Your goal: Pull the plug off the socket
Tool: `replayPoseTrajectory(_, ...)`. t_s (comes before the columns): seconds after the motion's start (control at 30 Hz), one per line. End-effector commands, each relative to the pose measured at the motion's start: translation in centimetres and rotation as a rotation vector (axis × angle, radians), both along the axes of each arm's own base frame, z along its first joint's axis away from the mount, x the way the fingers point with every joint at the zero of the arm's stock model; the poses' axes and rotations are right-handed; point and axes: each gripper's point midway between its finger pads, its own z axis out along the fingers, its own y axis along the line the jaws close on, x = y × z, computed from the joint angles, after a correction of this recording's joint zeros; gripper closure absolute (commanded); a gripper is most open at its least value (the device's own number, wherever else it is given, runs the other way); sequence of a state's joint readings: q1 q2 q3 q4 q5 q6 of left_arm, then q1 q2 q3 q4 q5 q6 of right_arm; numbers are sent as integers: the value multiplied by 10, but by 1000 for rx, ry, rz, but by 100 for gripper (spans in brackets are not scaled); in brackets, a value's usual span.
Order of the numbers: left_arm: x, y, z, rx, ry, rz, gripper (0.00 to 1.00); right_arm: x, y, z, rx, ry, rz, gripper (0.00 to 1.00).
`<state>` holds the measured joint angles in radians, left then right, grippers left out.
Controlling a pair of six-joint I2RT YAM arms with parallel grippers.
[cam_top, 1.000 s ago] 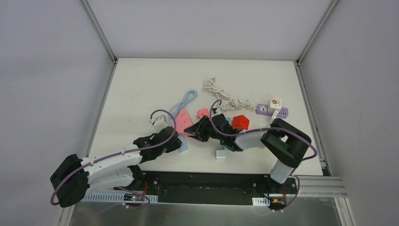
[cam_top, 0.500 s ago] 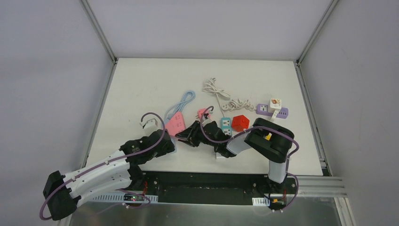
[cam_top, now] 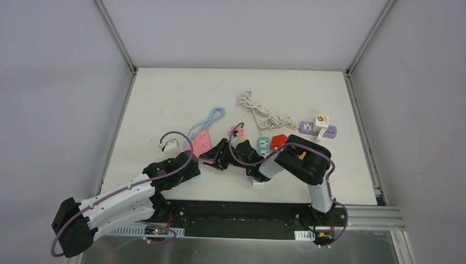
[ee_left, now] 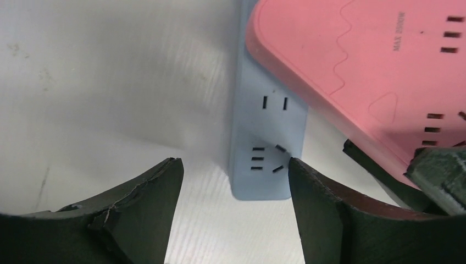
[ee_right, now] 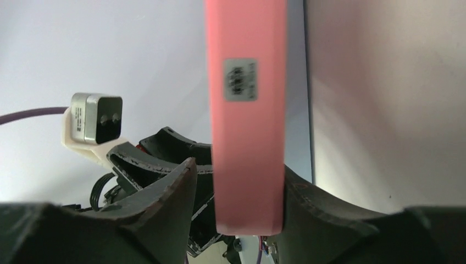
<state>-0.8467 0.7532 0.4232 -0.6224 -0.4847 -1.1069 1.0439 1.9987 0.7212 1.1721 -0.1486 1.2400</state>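
Now, pink socket strip (ee_right: pixel 245 110) sits within right end effector (ee_right: pixel 237 168), maybe gripped.

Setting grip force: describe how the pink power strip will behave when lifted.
The pink power strip looks like a hard plastic slab, probably stiff, not floppy. Its smooth sides inside the right claw might slip. Lying across the blue power strip, it may rock if pushed.

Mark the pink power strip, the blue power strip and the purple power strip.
pink power strip (ee_left: pixel 357 66): left wrist view, on its flat top face.
blue power strip (ee_left: pixel 269 129): left wrist view, on its face between the slot groups.
purple power strip (cam_top: pixel 331 132): top external view, on its right end.
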Motion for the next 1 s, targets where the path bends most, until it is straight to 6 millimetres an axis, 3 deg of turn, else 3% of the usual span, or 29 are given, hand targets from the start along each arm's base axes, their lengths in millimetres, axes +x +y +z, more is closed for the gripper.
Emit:
replayPoseTrajectory(0.0, 15, -12, -9, -20, -11, -29, 28, 7, -5, -19, -17, 80, 29, 48)
replayPoseTrajectory(0.13, 19, -15, -14, -28, 2, -38, 38, 13, -2, -23, -14, 89, 50, 47)
replayPoseTrajectory(0.27, 2, -5, -30, -21, 65, -12, 55, 26, -1, -24, 2, 96, 48, 47)
replayPoseTrajectory(0.37, -11, 1, -47, -45, 102, 19, 61, 34, -1, -27, 10, 89, 38, 49)
replayPoseTrajectory(0.4, -16, 5, -51, -47, 111, 32, 62, 36, -1, -28, 19, 94, 37, 53)
replayPoseTrajectory(0.53, -24, 13, -55, -53, 120, 58, 63, 37, 5, -21, 110, 109, 53, 99)
replayPoseTrajectory(0.77, -29, 17, -59, -50, 143, 93, 65, 38, 0, 7, 235, 63, 44, 100)
replayPoseTrajectory(0.97, -31, 19, -62, -27, 174, 102, 67, 42, -3, 5, 254, 110, 19, 100)
